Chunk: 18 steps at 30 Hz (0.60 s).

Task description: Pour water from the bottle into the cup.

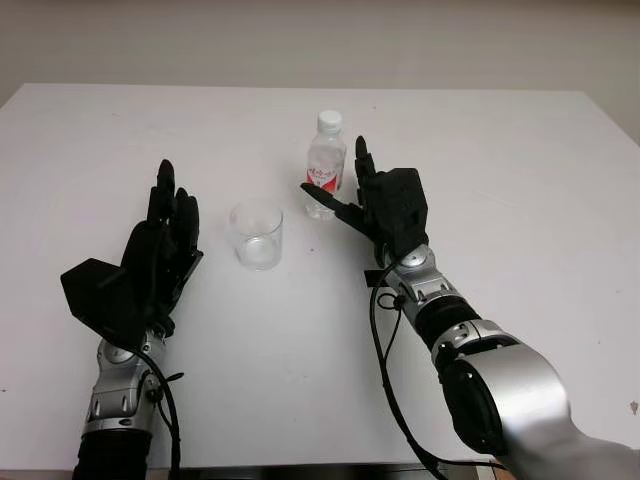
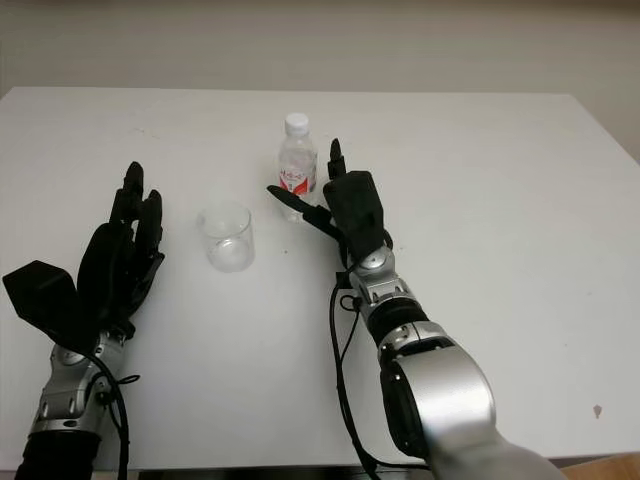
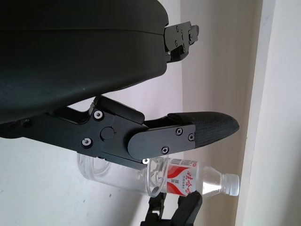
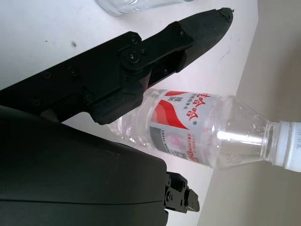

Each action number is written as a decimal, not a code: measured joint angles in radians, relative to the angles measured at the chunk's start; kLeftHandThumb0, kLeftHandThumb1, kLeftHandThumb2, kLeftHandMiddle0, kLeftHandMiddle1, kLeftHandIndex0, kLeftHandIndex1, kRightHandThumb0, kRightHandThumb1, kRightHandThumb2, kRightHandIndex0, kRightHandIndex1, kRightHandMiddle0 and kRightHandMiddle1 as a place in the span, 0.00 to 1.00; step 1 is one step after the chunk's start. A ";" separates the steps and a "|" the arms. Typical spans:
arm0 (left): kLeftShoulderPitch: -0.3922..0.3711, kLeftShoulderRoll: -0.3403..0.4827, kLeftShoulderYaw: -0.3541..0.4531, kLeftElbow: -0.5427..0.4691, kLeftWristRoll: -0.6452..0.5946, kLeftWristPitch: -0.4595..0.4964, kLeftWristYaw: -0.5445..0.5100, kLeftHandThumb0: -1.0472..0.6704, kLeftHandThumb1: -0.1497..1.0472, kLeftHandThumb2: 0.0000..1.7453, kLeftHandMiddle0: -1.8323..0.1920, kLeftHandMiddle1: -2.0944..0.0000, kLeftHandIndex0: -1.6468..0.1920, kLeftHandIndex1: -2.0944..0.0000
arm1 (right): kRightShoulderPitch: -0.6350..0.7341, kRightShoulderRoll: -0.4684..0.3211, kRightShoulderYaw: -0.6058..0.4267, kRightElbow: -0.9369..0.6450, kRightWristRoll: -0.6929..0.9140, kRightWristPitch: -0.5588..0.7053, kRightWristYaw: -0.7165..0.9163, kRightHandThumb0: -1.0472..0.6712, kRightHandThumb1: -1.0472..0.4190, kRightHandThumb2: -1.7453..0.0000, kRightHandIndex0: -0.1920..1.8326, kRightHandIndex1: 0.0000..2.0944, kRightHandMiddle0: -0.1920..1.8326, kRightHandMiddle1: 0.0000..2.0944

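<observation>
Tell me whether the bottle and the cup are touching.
Apart. The left eye view shows bare white table between the bottle and the cup; the bottle stands farther back, to the right.

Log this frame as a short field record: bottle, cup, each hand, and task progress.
bottle: upright on the white table, white cap on, red label
cup: clear, upright, empty as far as can be seen, nearer the robot and to the bottle's left
right hand: open, beside the bottle, not yet gripping it
left hand: open, left of the cup, holding nothing
progress: pouring not begun; bottle still capped
</observation>
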 measured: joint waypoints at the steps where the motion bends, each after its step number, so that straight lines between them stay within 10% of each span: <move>1: 0.000 0.000 0.000 -0.001 0.000 0.002 0.000 0.17 1.00 0.32 0.99 0.98 0.99 0.97 | -0.009 0.003 -0.005 0.006 0.003 0.001 -0.002 0.06 0.11 0.97 0.07 0.03 0.00 0.00; 18: 0.005 0.006 0.007 0.001 0.003 0.009 -0.005 0.17 1.00 0.30 0.96 0.97 0.96 0.97 | -0.028 0.060 -0.087 0.053 0.041 -0.034 -0.098 0.22 0.15 0.97 0.09 0.05 0.09 0.05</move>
